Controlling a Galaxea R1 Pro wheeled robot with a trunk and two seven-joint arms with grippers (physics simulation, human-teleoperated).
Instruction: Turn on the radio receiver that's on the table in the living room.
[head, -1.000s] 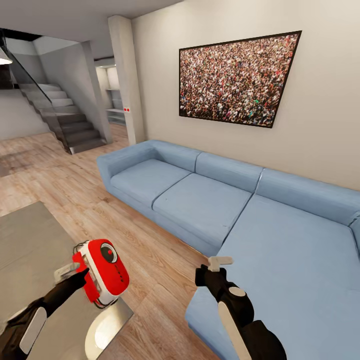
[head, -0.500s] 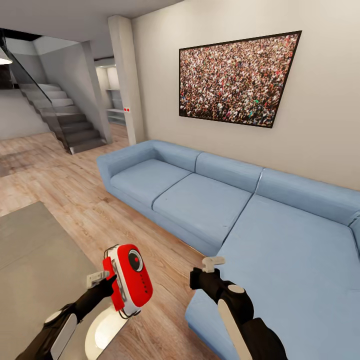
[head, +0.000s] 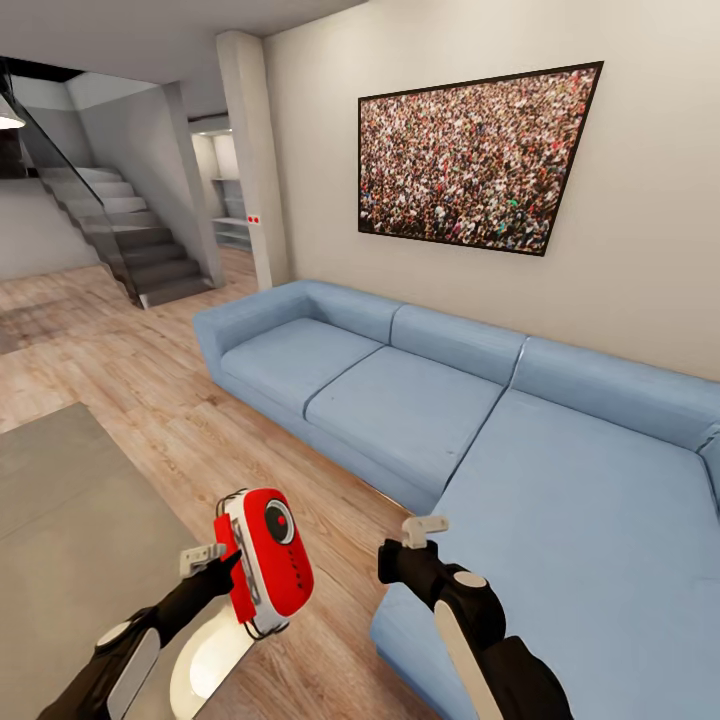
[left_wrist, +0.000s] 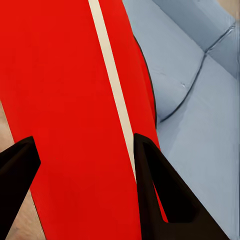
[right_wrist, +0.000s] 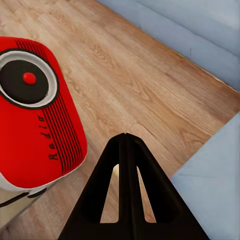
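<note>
Head view has the left gripper (head: 222, 562) clamped on the radio (head: 266, 573), holding it upright in the air past the near corner of the grey table (head: 70, 520), over the wood floor (head: 120, 370). The radio's red face with its round dial turns toward the sofa (head: 420, 400) and the right arm. The right gripper (head: 425, 527) hangs beside it, apart from it, above the sofa's front edge.

Left wrist view adds the radio's glossy red back (left_wrist: 65, 100) with one pale stripe down it, pressed between the two black fingers (left_wrist: 160, 190), and sofa cushions (left_wrist: 200, 100) behind.

Right wrist view gives the front instead: a black dial ringed in white with a red knob, thin black grille lines, and the word "Radio" in black script. The right fingers (right_wrist: 127, 190) meet at their tips with nothing between them.

Bare floor lies between table and sofa, running back to the stairs (head: 130, 240). A black-framed crowd photograph (head: 470, 160) hangs above the sofa.
</note>
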